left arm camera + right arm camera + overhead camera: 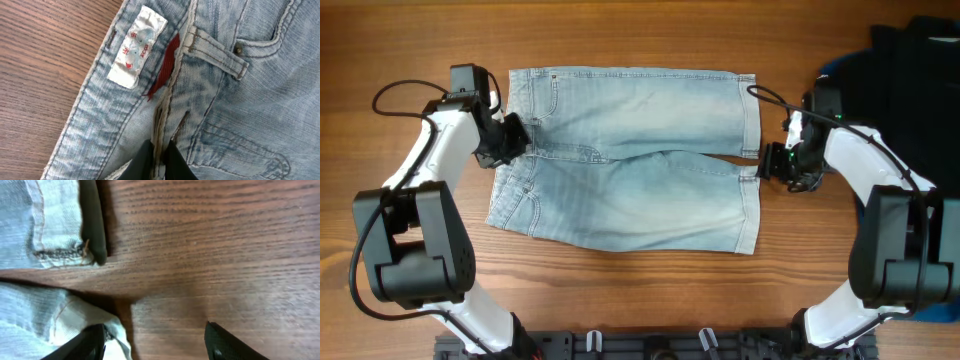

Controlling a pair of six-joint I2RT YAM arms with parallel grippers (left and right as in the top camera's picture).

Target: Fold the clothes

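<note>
The light blue denim shorts (630, 160) lie flat in the middle of the table, waistband to the left, hemmed legs to the right. My left gripper (512, 140) is shut on the waistband at the fly; the left wrist view shows the fingers (159, 162) pinching the seam below a white label (137, 47) and a red tag. My right gripper (772, 163) is open beside the leg hems, at the gap between the two legs. In the right wrist view its fingers (155, 339) straddle bare wood, the left finger touching the near leg's hem (60, 315).
A pile of dark garments with blue trim (910, 70) lies at the back right corner. A black cable (770, 97) runs from the right arm past the shorts' far hem. Bare wooden tabletop (640, 290) shows in front of the shorts.
</note>
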